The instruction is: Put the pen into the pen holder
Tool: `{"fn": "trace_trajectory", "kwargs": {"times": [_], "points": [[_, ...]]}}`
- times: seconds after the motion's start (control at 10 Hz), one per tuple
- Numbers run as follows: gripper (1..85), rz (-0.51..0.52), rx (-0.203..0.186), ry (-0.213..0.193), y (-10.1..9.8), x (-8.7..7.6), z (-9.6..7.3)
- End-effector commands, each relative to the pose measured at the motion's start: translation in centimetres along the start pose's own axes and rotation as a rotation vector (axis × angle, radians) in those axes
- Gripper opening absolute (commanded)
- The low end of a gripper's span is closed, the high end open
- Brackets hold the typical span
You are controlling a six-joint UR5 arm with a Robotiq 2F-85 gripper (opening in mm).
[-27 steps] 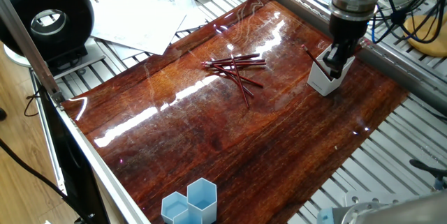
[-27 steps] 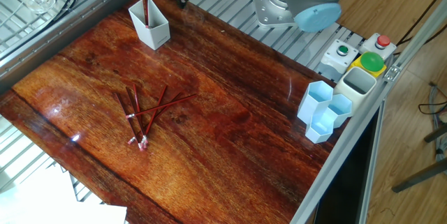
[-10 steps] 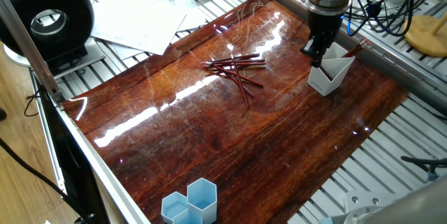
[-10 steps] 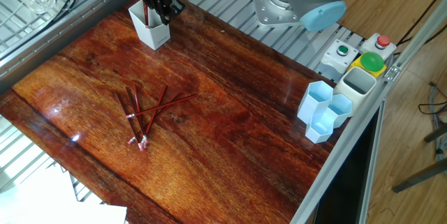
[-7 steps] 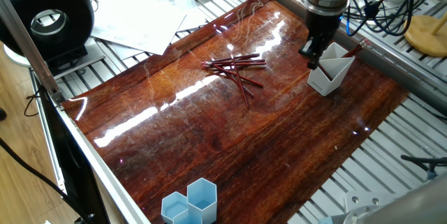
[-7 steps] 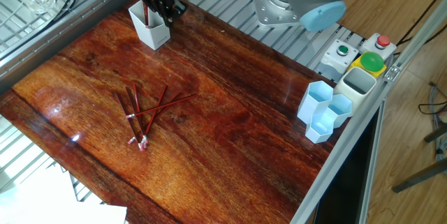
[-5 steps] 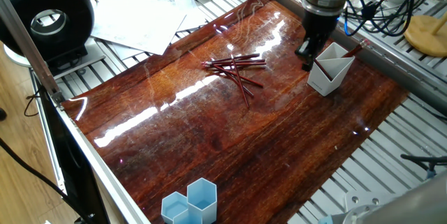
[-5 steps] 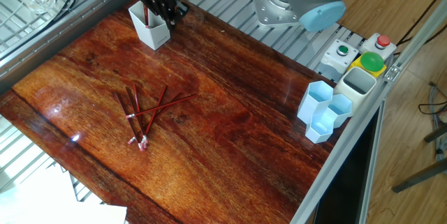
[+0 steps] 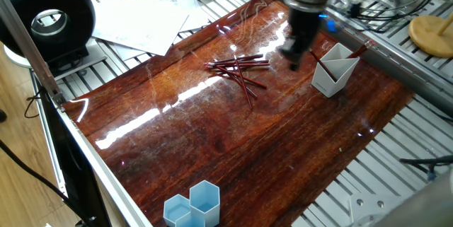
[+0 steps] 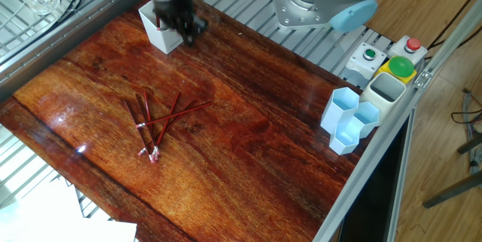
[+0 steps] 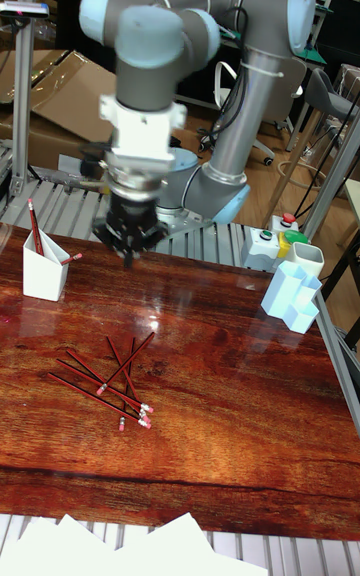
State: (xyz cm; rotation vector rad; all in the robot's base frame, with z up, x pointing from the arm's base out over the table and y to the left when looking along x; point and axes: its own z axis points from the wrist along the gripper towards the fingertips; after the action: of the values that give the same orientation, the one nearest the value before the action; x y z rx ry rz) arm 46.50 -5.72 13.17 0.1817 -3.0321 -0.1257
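Hovering over glossy brown wooden table (image 11: 230, 376): blurred black two-finger gripper (image 11: 128, 248), grip state unclear. Moving toward loose red pencil-like pens (image 11: 108, 399) before descending, avoiding small white angular plastic pen holder (image 11: 44, 274)

We see the pen holder (image 11: 44, 272) at the table's (image 11: 230, 386) far left corner in the tall view, w/ pens (image 11: 36, 229) standing in it. Gripper (image 11: 128, 248) hangs above the table just right of it, apart. Loose pens (image 11: 108, 383) lie piled mid-table, nearer the front. Hexagonal cups (image 11: 291, 300) sit at far right edge; paper sheets (image 9: 145, 16) off the table's side.
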Motion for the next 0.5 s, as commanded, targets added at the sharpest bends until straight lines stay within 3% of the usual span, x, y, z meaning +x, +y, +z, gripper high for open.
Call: {"fn": "trace_trajectory", "kwargs": {"times": [0.0,0.2,0.3,0.4], "points": [[1.0,-0.073,0.019,-0.028,0.0,-8.1,-0.5],[1.0,-0.133,-0.007,-0.049,-3.3,-10.7,-0.1],[1.0,-0.115,-0.011,-0.040,-4.1,-10.0,0.0],[1.0,-0.086,-0.019,-0.034,-4.3,-7.8,-0.4]]}}
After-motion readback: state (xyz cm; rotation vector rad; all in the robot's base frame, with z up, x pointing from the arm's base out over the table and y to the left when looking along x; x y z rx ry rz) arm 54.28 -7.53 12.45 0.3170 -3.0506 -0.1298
